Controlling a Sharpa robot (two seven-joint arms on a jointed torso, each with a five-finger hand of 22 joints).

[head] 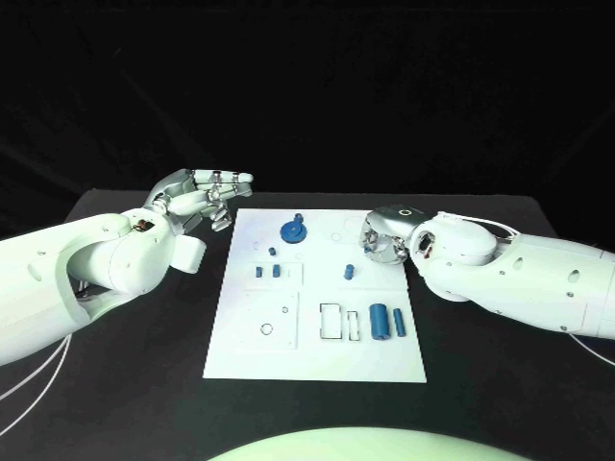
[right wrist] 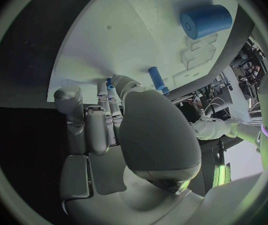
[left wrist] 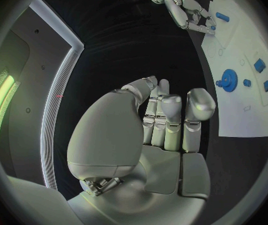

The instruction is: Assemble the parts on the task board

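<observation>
White task board [head: 253,357] is lying flat mid-table, its near edge closest to the camera. Two blue cylinders [head: 380,321] are lying side by side toward its near right; a blue gear [head: 292,231] is standing near the far edge, with small blue pegs [head: 269,271] between. Left hand [head: 201,200] is hovering just off the far-left corner, fingers loosely apart, holding nothing. Right hand [head: 384,235] is reaching over the board's right edge, fingers curled down; cannot tell whether it is pinching anything.
</observation>
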